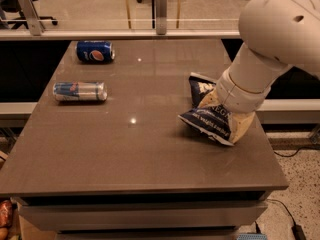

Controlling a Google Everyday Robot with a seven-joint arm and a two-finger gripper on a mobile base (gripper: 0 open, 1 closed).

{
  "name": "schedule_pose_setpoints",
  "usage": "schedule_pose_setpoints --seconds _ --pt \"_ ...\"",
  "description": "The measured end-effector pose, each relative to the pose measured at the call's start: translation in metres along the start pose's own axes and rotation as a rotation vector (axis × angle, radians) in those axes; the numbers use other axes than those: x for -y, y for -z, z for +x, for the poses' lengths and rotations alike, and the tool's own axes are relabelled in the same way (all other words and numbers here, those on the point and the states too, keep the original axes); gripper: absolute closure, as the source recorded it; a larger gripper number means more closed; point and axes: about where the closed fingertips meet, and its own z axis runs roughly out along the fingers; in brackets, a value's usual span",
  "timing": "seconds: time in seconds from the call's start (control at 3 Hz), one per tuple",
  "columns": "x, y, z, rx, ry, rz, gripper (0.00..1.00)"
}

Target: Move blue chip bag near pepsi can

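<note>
pincer (223,115) at blue chip bag (205,120), apparently closing on it

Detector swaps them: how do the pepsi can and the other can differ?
The pepsi can is shorter, dark blue, round logo; silver can is longer, slimmer, light blue and silver. The pepsi can lies farther back; silver can nearer. Both lie on their sides. The gripper is closing on the bag at right.

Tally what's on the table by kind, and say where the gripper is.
Cans: 2 (pepsi can, light-blue-and-silver can)
Chip bags: 1 (blue chip bag)
Total: 3
The gripper is at the right side of the table, closing on the blue chip bag.
</note>
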Motion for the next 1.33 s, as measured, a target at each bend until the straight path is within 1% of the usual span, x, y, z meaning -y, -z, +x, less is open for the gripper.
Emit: schedule_pose_setpoints --seconds 0.33,0.67,1.0,1.33 --pt "0.004 0.003 -0.001 0.007 0.004 0.004 0.87" --pt "0.004 0.004 -0.002 0.007 0.005 0.005 1.00" --pt "0.004 0.005 -0.002 0.003 0.006 0.005 1.00" --pt "0.012 0.015 0.003 -0.040 0.027 0.008 1.00"
